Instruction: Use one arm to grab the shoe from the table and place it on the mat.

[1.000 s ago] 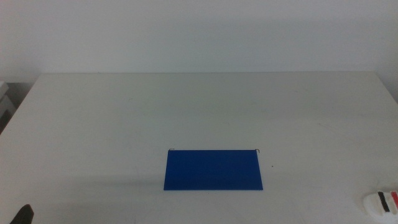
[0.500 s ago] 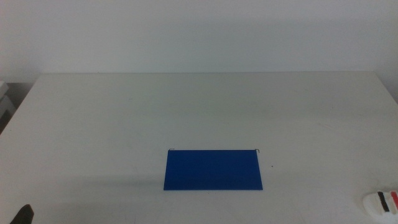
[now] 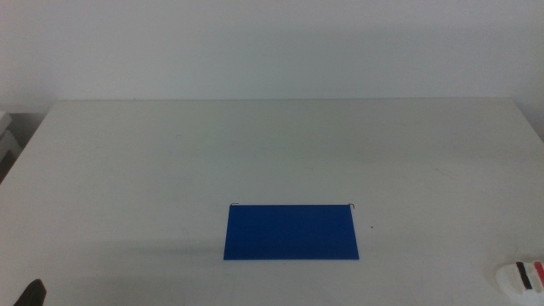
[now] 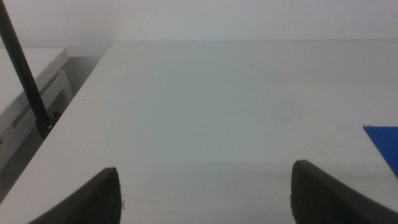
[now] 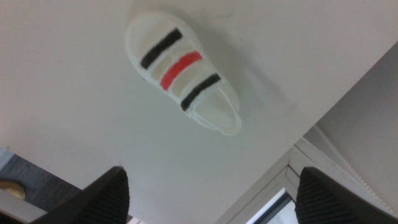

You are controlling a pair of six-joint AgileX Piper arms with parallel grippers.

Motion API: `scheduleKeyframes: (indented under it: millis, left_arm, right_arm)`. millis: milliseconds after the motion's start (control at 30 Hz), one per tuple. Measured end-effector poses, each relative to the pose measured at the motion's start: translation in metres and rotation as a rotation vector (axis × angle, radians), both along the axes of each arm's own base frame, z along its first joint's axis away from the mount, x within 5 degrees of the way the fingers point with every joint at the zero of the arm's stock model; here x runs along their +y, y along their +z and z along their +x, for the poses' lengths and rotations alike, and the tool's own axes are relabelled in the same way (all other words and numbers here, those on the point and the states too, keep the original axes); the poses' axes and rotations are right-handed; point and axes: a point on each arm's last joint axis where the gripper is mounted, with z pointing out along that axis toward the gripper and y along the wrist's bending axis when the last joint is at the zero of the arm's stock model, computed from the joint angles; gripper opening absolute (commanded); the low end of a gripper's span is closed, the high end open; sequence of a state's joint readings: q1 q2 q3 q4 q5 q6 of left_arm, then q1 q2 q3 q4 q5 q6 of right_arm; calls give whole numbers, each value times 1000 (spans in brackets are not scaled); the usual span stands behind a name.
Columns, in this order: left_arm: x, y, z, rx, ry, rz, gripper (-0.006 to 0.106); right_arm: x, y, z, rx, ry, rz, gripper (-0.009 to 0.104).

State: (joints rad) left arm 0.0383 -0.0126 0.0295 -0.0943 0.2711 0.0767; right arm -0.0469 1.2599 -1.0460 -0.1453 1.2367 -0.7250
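The dark blue mat (image 3: 291, 231) lies flat on the white table (image 3: 255, 153), a little in front of its middle. The white shoe (image 3: 523, 276) with black and red straps lies at the table's front right corner, partly cut off by the picture's edge. The right wrist view shows the whole shoe (image 5: 181, 78) lying upright on the table, beyond my right gripper (image 5: 214, 199), whose jaws are wide apart and empty. My left gripper (image 4: 205, 199) is open and empty over the table's front left. Only a dark tip of it (image 3: 31, 293) shows in the middle view.
A corner of the mat (image 4: 385, 144) shows in the left wrist view. A thin black rod (image 4: 25, 68) and a pale unit (image 4: 25, 99) stand off the table's left edge. The table's right edge runs close behind the shoe (image 5: 323, 118).
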Motion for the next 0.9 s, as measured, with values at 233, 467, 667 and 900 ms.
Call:
scheduleKeyframes:
  millis: [233,467,667,900]
  left_arm:
    - [0,0,0,0,0,0,94]
    - [0,0,0,0,0,0,94]
    - [0,0,0,0,0,0,94]
    - [0,0,0,0,0,-1,94]
  right_arm:
    - [-2,-25,19,126,134,-33,88]
    - [-11,-40,26,216,344,-53,73]
    - [-21,-69,14,288,399,-37,53]
    - [-22,-85,19,198,431,-49,50]
